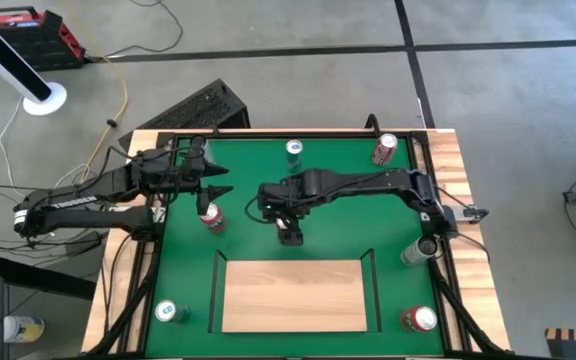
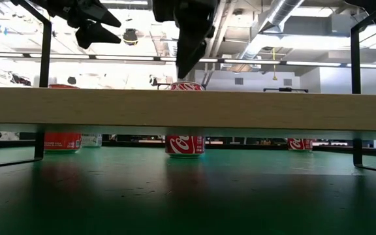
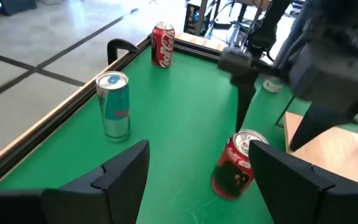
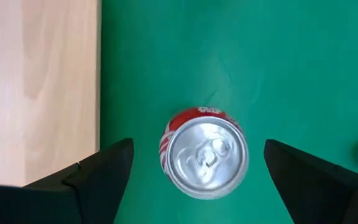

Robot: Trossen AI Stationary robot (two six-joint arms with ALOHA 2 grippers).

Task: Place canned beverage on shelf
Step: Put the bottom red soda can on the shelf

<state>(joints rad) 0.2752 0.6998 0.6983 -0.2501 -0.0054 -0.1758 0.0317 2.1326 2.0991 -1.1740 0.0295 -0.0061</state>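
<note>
Green matting covers the surface (image 1: 258, 250), with the empty shelf (image 1: 293, 295) at its near edge. Right pincer (image 4: 194, 163) hangs wide open directly above an upright Coca-Cola can (image 4: 204, 160), holding nothing. Left pincer (image 3: 194, 180), also spread and empty, hovers over another red can (image 3: 236, 163). If the descent drifts, a fingertip could clip the rim and topple the can.
</note>
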